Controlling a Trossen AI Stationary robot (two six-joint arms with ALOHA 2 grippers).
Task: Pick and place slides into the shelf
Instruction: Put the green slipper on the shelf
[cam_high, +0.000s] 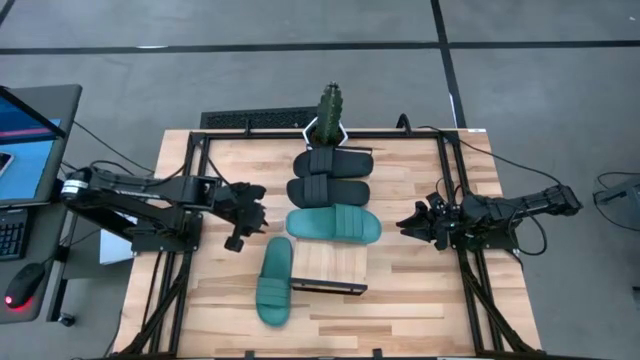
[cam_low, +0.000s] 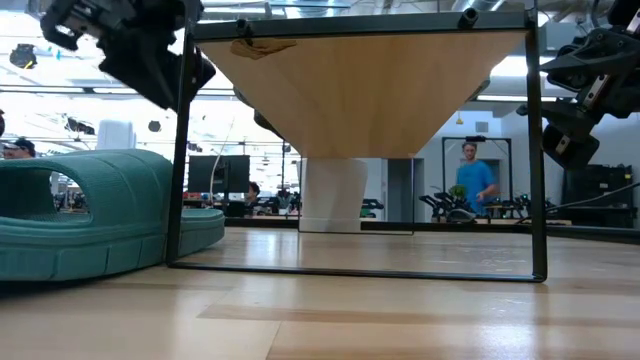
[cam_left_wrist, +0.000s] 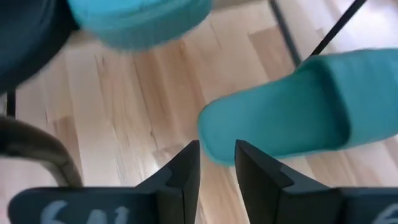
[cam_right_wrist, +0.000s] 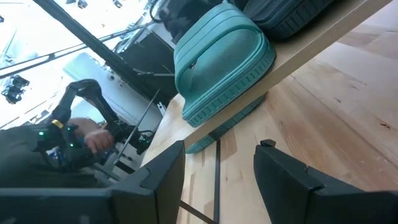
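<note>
Two black slides (cam_high: 335, 162) (cam_high: 328, 188) and one teal slide (cam_high: 333, 224) lie side by side across the shelf (cam_high: 335, 265), a light-wood plank raised on a black frame. In the low view I see the shelf (cam_low: 360, 90) from underneath. The second teal slide (cam_high: 274, 282) rests sole-down on the tabletop, left of the shelf's near end. My left gripper (cam_high: 243, 222) hovers above the table just beyond this slide's (cam_left_wrist: 292, 112) far end, open by a narrow gap (cam_left_wrist: 216, 168). My right gripper (cam_high: 408, 222) waits right of the shelf, open (cam_right_wrist: 217, 171), facing the teal slide (cam_right_wrist: 224, 56) on the plank.
A potted plant (cam_high: 331, 110) stands at the shelf's far end. Black frame rails (cam_high: 190, 200) (cam_high: 455, 200) run along both sides of the tabletop. A laptop (cam_high: 25, 140) and a mouse (cam_high: 20, 285) sit off the table's left edge. A person (cam_low: 472, 180) stands far behind.
</note>
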